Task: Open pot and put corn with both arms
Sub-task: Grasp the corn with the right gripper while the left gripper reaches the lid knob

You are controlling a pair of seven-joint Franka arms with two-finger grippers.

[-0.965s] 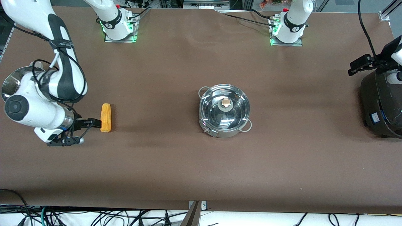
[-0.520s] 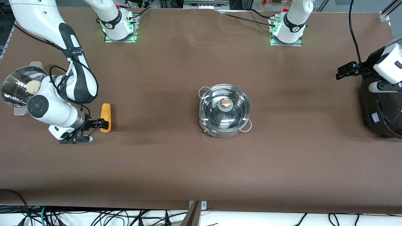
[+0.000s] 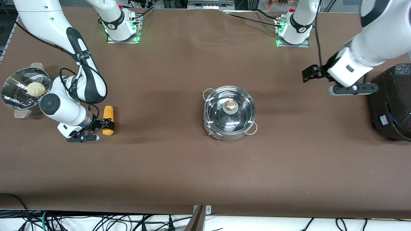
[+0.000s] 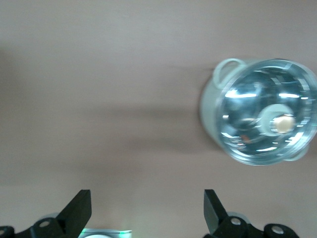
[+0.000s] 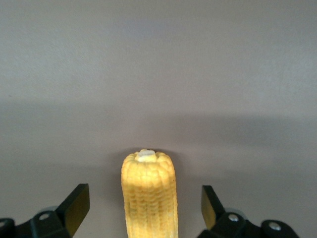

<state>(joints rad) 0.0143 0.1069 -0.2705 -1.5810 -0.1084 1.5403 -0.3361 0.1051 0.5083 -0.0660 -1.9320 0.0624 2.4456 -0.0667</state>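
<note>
- The right claw is straddling the corn wide open, low at the right arm's end of the table.
- The left claw is hanging wide open over bare table, short of the lidded pot mid-table.
- Closing off-centre could roll the cob away.
- Only the right wrist view is showing both fingers clear of the cob.

The pot is shiny polished steel under a clear glossy glass lid with a coppery metal knob. The corn has a bumpy, matt yellow surface of kernels. The table is covered in smooth, matt brown material, and the steamer bowl is bright perforated metal.
</note>
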